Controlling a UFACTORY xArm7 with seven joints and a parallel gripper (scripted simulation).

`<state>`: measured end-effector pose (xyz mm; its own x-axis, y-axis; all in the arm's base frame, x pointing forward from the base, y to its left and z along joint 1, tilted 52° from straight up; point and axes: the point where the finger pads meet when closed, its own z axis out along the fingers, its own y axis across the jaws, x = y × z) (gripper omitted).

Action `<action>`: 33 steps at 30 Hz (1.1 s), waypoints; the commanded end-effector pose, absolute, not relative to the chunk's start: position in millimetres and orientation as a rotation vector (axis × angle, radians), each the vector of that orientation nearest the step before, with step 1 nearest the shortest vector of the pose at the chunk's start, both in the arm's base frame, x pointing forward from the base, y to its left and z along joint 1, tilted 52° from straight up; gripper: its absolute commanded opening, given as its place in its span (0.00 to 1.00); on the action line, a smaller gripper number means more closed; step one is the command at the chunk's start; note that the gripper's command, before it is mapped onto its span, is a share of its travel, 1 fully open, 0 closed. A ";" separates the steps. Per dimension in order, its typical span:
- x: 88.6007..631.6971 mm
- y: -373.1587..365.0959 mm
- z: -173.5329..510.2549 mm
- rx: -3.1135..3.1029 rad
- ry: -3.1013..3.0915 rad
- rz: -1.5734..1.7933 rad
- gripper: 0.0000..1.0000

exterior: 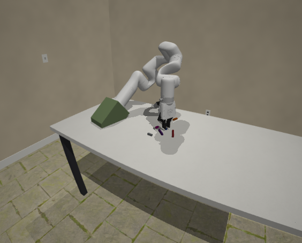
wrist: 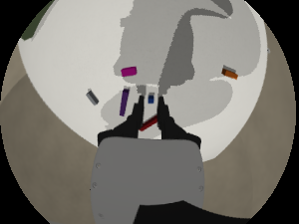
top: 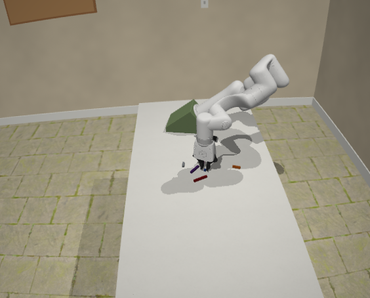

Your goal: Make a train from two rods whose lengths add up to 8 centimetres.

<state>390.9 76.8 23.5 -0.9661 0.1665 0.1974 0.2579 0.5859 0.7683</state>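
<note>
1. In the wrist view, the grey rod point(top: 183, 165) point(exterior: 150, 134) point(wrist: 93, 98) lies farthest left of the blue rod point(top: 205, 170) point(exterior: 166, 129) point(wrist: 150, 100). It has no partner here for a sum of eight, so the likeliest trouble is a stray knock.
2. The purple rod point(top: 194, 169) point(exterior: 160, 132) point(wrist: 124, 103) lies left of the blue rod, near enough that spreading the fingers wide could nudge it, perhaps into the one-centimetre margin.
3. The magenta rod point(exterior: 157, 127) point(wrist: 129, 71) sits left of and beyond the blue rod. The top view loses it behind the gripper point(top: 205, 169) point(exterior: 166, 128) point(wrist: 150, 98). Magenta with purple would also total eight; mixing the two pairs would spoil the sum.
4. The red rod point(top: 200, 178) point(exterior: 173, 133) point(wrist: 149, 123) lies slanted on the near side of the blue rod, partly covered by the fingers in the wrist view. Red with blue makes eight, but the pair is unaligned. Pushing them together at this slant could leave an end aside.
5. The blue rod is down between the fingers, which stand fairly narrow, gripping nothing, with a gap on each side. Being so short, it could twist or tip if pinched off-centre. The outside views show barely a speck of it; whether the fingertips touch the tabletop point(top: 216, 230) point(exterior: 230, 166) point(wrist: 55, 64), I cannot tell.
6. The orange rod point(top: 236, 167) point(exterior: 175, 119) point(wrist: 229, 73) lies well right of the blue rod, at little risk.
</note>
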 end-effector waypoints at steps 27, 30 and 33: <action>392.3 85.8 15.5 -0.367 -2.708 -1.335 0.24; 392.3 86.0 15.3 -0.367 -2.708 -1.335 0.24; 392.3 86.0 15.3 -0.367 -2.708 -1.335 0.24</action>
